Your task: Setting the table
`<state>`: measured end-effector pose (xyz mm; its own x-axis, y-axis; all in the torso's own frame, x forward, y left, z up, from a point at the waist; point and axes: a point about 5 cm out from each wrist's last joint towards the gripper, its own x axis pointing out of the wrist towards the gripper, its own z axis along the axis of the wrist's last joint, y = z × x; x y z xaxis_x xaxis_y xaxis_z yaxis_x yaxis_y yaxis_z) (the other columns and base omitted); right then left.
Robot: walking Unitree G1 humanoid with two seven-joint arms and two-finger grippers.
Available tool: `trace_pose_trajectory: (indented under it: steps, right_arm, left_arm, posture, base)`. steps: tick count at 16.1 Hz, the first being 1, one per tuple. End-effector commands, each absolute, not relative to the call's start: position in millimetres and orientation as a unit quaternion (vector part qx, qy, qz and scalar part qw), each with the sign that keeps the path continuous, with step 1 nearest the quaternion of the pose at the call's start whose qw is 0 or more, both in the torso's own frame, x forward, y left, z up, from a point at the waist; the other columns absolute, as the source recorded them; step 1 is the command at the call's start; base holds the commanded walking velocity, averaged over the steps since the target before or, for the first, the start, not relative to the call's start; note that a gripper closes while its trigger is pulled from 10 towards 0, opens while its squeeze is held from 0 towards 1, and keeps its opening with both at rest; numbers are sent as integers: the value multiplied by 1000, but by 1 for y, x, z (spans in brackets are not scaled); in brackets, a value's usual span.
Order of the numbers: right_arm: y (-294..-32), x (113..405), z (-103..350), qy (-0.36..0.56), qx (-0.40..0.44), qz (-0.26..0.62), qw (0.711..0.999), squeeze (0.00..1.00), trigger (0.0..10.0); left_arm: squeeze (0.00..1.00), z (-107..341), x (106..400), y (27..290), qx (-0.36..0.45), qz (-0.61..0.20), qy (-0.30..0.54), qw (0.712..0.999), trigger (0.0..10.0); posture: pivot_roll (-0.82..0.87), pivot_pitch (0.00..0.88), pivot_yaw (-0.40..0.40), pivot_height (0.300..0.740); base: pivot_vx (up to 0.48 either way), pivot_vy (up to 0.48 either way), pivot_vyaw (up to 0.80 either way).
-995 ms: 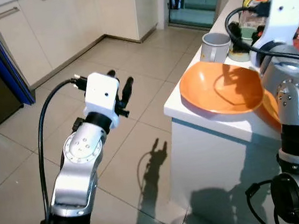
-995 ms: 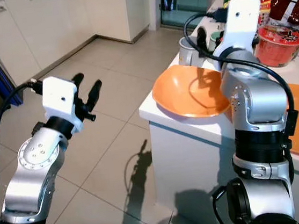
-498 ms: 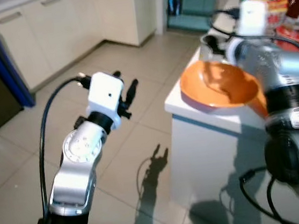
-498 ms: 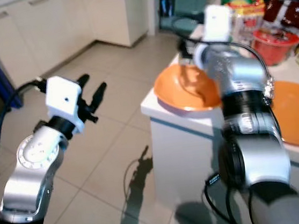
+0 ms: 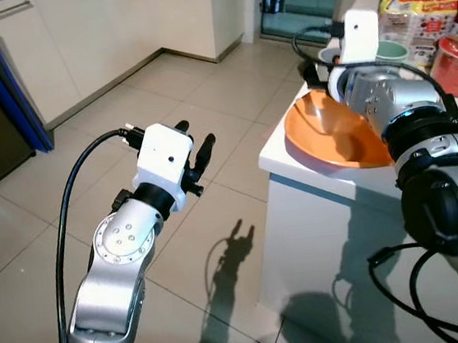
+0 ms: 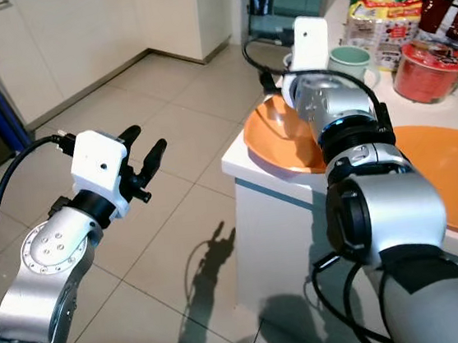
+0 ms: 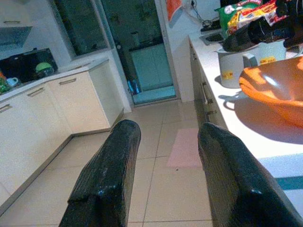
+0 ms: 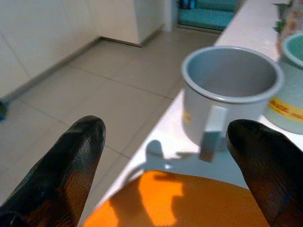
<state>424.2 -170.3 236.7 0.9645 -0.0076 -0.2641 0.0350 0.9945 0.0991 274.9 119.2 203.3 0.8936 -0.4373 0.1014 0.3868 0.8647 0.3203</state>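
My right end effector [image 8: 161, 156] is spread wide above the orange bowl [image 5: 336, 130], which sits at the corner of the white counter [image 5: 295, 168], and it holds nothing. In the right wrist view its 2 black fingers [image 8: 66, 165] stand well apart, with the grey mug [image 8: 227, 92] just beyond the bowl and between them. A pale green mug [image 6: 354, 60] stands just behind the grey one, and a flat orange plate [image 6: 453, 175] lies on the counter past the bowl, away from the corner. My left end effector [image 5: 193, 146] hangs over the tiled floor [image 5: 123, 117], well apart from the bowl, its fingers moderately parted and empty.

I judge I am lining up on the bowl or the grey mug; which one I cannot tell. The bowl looks tilted and close to the counter's edge, so a careless push from my wrist could slide it off onto the floor. Closing on the mug from this angle risks catching its handle and tipping it against the green mug
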Motion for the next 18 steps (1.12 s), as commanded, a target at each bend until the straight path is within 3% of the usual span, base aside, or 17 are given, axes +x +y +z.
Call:
trace_pose_trajectory:
  steps: [1,5,9,18]
  right_arm:
    - [-175,427,252,105,42,-24,993,0,10000]
    - [-178,429,273,62,58,-31,996,0,10000]
    - [-191,427,264,86,40,-81,992,0,10000]
    - [-187,426,251,109,37,-95,989,0,10000]
  left_arm:
    - [0,205,271,115,154,-225,-85,958,10000]
    - [0,207,267,116,154,-226,-81,959,10000]
    - [0,205,265,115,155,-236,-70,957,10000]
    - [0,207,253,120,161,-242,-51,956,10000]
  posture:
    - [23,0,-49,740]
    - [26,0,-50,740]
    - [21,0,-39,740]
    - [64,28,-59,740]
  base:
    - [0,0,0]
    - [0,0,0]
    - [0,0,0]
    - [0,0,0]
